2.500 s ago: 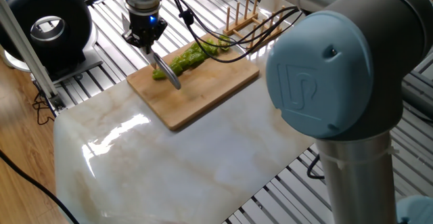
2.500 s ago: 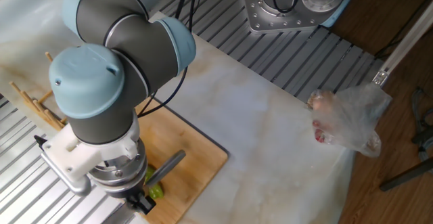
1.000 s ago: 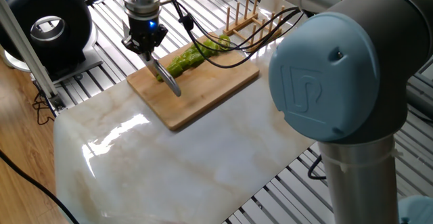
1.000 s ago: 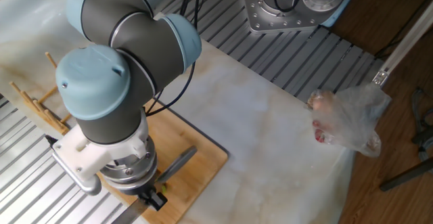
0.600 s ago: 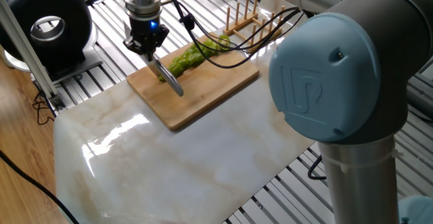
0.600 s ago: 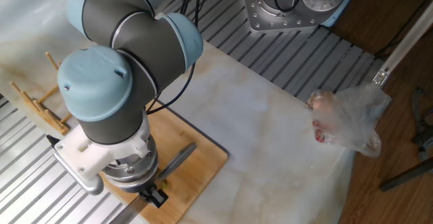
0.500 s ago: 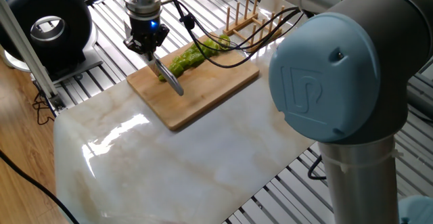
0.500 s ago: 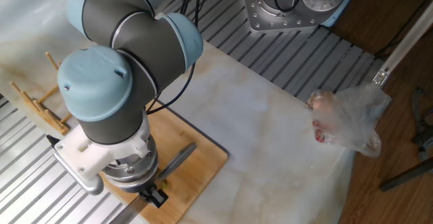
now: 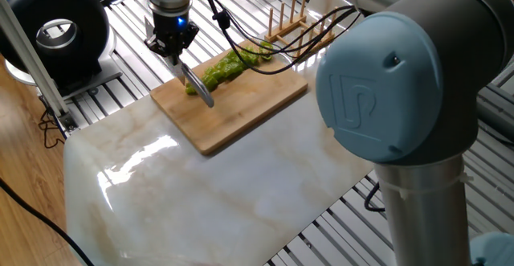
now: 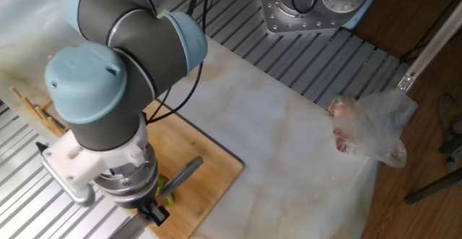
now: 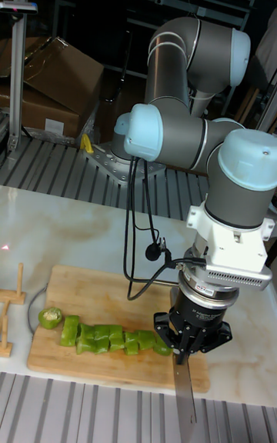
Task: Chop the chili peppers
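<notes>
The chili peppers (image 11: 115, 338) lie on the wooden cutting board (image 11: 100, 297), along its long axis and toward the edge nearest the tall fixed camera. In that view the pepper is already cut into a row of light-green chunks lying close together, and the stem end (image 11: 51, 318) sits a little apart at the left end of the row. In one fixed view the pepper (image 9: 229, 65) shows as one wrinkled green strip running diagonally across the board (image 9: 241, 109), from beside the blade toward the far corner. In the other fixed view only a small green patch (image 10: 165, 187) shows beside the arm's wrist.

The knife (image 11: 183, 397) slants out of the gripper (image 11: 181, 352), with its blade at the right end of the row of chunks. In one fixed view the blade (image 9: 198, 87) slants down to the board just beside the pepper's near end. The jaws are closed on the knife's handle, which sticks out on one side of them.

The board lies on a pale marble worktop (image 9: 201, 194). A wooden peg rack (image 9: 291, 21) stands just beyond the board's far corner. A crumpled clear plastic bag (image 10: 372, 127) lies at the worktop's edge, well apart from the board.
</notes>
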